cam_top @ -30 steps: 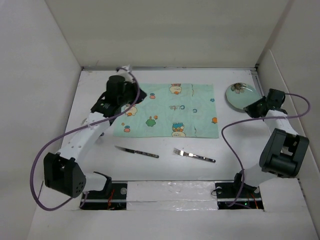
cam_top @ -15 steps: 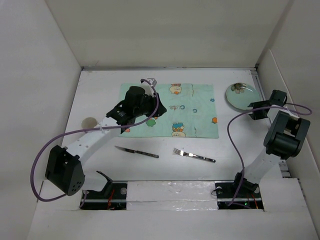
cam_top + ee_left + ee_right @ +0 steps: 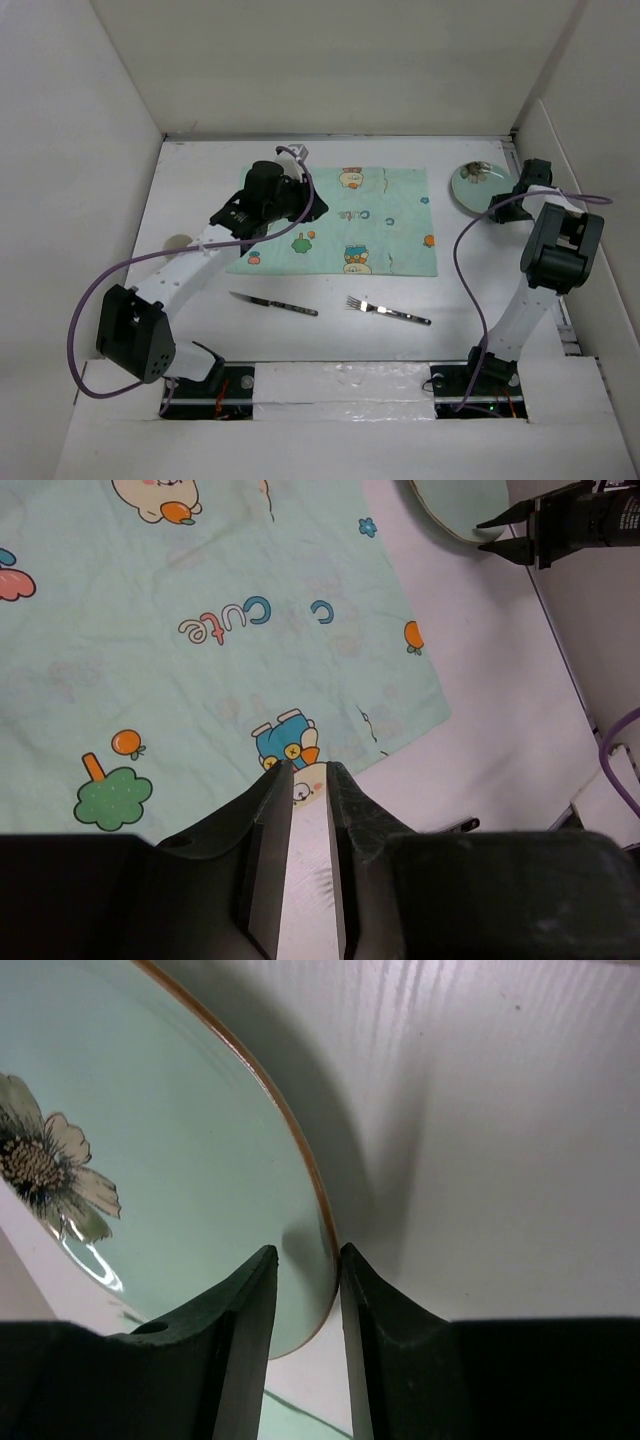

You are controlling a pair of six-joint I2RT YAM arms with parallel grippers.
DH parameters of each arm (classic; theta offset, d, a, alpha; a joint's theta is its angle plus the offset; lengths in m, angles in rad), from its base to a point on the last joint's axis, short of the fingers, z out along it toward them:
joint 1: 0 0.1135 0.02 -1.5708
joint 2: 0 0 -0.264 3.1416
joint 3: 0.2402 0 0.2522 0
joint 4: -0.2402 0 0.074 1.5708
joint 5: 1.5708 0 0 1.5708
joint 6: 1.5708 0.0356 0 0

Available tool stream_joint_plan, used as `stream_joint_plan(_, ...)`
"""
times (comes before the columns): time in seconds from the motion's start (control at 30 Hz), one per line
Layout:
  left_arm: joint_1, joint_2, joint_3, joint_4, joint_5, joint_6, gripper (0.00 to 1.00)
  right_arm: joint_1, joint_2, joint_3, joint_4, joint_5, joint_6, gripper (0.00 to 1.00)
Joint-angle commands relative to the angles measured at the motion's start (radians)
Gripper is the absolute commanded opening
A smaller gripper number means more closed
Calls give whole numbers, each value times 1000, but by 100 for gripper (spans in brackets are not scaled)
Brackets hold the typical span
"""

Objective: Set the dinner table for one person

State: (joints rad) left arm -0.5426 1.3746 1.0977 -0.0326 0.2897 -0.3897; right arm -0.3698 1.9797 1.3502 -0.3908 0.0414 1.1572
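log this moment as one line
left jaws apart, empty, over placemat | right jaws apart, straddling plate rim | knife, fork on table, untouched

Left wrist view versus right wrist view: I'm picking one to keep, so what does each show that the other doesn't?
Only the left wrist: the placemat's printed pictures under the left gripper, and the right gripper seen from outside, at the plate. Only the right wrist: the flower painted on the plate, and the rim between that gripper's jaws. Both: the plate, the placemat's edge and bare white table.
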Motion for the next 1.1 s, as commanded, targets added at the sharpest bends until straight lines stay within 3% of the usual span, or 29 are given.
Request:
stream_joint_plan(0.0, 6, -5, 56, 36, -9, 20, 17, 14, 40, 111, -173, 120, 52, 35)
stream_joint_plan(0.13, 6, -26, 45, 39, -61, 25, 16, 14, 100, 207, -270, 132, 50, 27)
stream_joint_plan(0.2, 6, -40, 41, 36, -84, 31, 16, 14, 125, 247, -302, 126, 38, 14)
stream_joint_plan(0.23, 6, -45, 39, 36, -93, 34, 15, 14, 119, 244, -296, 117, 35, 0)
stream_joint_plan(0.37, 6, -45, 53, -4, -100, 46, 13, 5, 58, 163, -215, 126, 12, 0)
stream_joint_plan(0.53, 6, -40, 96, -36, -121, 64, 10, -6, -149, -87, 48, 80, -63, 0)
stream_joint_plan(0.73, 6, -20, 171, -81, -144, 72, 8, -98, -404, -423, 432, -155, -122, 0)
stream_joint_plan(0.9, 15, -3, 244, -105, -136, 61, 8, -149, -566, -559, 576, -331, -128, 0)
stream_joint_plan(1.07, 15, -8, 321, -138, -144, 74, 9, -158, -654, -592, 670, -521, -129, 0)
